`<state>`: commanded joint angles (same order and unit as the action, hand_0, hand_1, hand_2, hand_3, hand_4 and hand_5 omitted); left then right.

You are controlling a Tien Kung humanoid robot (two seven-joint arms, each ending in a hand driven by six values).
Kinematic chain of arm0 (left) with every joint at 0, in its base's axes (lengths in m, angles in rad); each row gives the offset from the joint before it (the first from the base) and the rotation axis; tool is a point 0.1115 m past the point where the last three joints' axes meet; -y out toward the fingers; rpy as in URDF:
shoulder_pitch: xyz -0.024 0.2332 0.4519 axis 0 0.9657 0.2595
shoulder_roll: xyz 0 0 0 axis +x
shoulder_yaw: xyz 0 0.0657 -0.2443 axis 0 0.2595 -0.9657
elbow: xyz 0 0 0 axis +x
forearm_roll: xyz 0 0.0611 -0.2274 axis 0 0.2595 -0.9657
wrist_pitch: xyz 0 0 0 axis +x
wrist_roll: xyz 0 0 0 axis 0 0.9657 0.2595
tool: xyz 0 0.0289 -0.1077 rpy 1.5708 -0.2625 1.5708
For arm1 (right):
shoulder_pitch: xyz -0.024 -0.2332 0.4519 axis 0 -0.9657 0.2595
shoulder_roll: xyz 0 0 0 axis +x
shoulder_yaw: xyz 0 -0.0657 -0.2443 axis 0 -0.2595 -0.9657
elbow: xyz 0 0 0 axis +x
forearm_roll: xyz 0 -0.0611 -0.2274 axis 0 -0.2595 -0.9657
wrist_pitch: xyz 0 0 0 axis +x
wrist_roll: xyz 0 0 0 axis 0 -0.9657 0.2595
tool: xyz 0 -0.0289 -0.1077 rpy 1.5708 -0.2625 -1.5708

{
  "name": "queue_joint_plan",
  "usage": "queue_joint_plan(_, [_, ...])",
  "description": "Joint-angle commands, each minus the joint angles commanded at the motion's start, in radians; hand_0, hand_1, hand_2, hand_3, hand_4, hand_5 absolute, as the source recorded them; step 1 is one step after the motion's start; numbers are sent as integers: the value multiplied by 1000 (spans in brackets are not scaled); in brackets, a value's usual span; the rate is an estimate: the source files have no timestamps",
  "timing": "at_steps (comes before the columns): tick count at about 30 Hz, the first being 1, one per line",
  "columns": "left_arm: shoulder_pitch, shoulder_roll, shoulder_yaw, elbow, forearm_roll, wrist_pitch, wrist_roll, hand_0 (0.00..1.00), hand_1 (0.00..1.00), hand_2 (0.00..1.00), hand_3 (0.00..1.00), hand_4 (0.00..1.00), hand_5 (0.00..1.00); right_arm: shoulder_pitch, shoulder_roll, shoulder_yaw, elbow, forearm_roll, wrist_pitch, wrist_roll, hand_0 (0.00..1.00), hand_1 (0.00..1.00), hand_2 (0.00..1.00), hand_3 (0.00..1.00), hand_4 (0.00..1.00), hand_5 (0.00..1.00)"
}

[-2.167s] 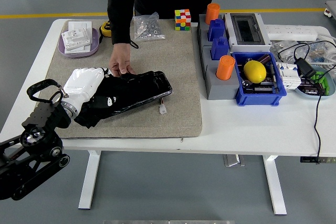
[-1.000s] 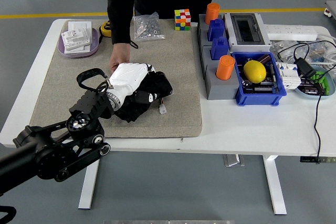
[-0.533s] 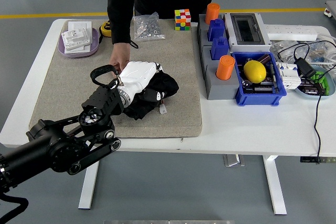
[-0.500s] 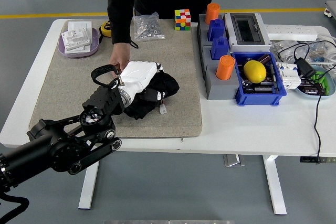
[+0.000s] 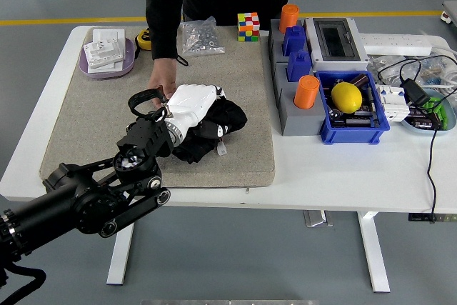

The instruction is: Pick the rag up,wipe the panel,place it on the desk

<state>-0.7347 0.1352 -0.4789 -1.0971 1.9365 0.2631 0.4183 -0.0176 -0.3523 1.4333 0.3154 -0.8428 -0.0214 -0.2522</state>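
My left hand (image 5: 191, 104), white with a black arm coming in from the lower left, presses down on the black rag (image 5: 218, 125) in the middle of the grey felt mat (image 5: 235, 83). Its fingers curl into the bunched cloth. The dark panel lies under the rag and hand and is almost wholly hidden; only its small white connector (image 5: 221, 149) pokes out at the front. A person stands at the far side, one hand (image 5: 161, 78) resting on the mat just behind my hand, at the panel's back edge. My right arm does not show.
A purple tray (image 5: 107, 66) of white parts sits at the mat's back left, with a bag of screws (image 5: 198, 37) and a colour cube (image 5: 248, 26) behind. To the right stand a grey block with orange cups (image 5: 307, 91), a blue bin with a lemon (image 5: 347, 96), and cables (image 5: 418, 91).
My left hand has slid to the right over the panel, dragging the rag along and bunching it up. The person's hand has stayed put at the back edge.
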Motion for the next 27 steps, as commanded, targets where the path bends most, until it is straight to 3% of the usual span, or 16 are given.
queue_joint_plan(19, [60,98,-39,-91,36,-9,4,223,75,397,266,2,2,-11,2,0,3,7,-8,4,687,461,644,623,998,700])
queue_joint_plan(24, [80,135,-52,-114,52,-12,4,224,77,397,266,2,2,-13,2,5,3,7,-8,3,687,461,644,623,998,702])
queue_joint_plan(27, [87,170,-53,-140,82,-13,2,224,77,397,266,2,2,-16,2,11,3,5,-7,1,687,461,644,623,998,702])
